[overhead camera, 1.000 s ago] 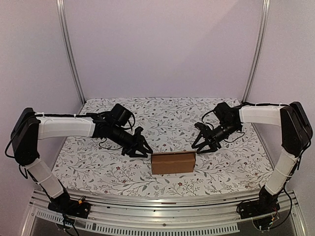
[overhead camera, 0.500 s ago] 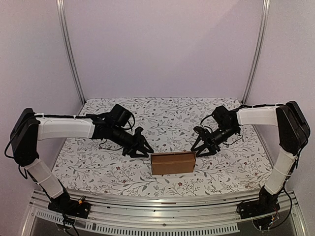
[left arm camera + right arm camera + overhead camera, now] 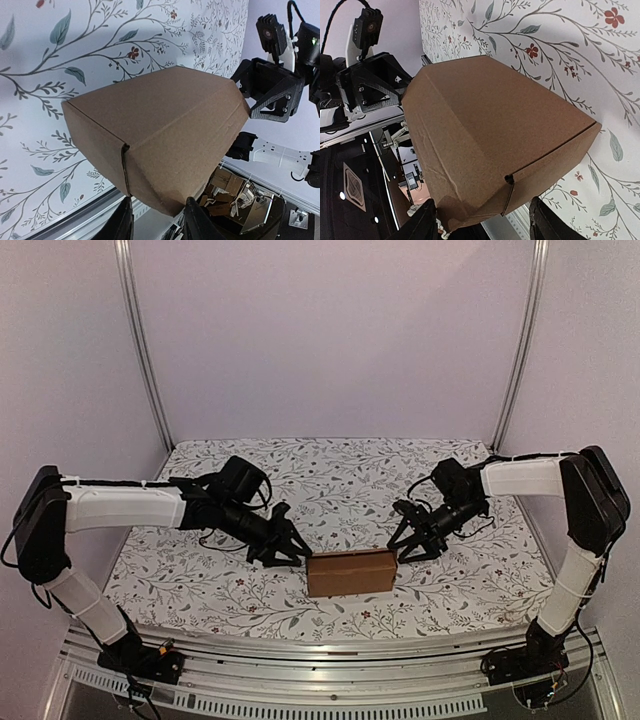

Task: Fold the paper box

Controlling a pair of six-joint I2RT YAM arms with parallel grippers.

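Note:
The paper box [image 3: 351, 572] is a closed brown oblong box held up above the flowered table near the front middle. My left gripper [image 3: 291, 552] is at its left end, open, with its fingers [image 3: 125, 226] on either side of the box's end face [image 3: 165, 165]. My right gripper [image 3: 404, 551] is at the right end, wide open, with its fingers [image 3: 422, 225] spread beside that end of the box [image 3: 490, 135]. Both hold the box.
The table's flowered cloth [image 3: 340, 480] stretches behind the box. The metal rail [image 3: 330, 655] of the table's front edge runs just in front of the box. Upright frame posts [image 3: 145, 350] stand at the back corners.
My left gripper is still at the box's left end. My right gripper is still at the right end. The box has not moved.

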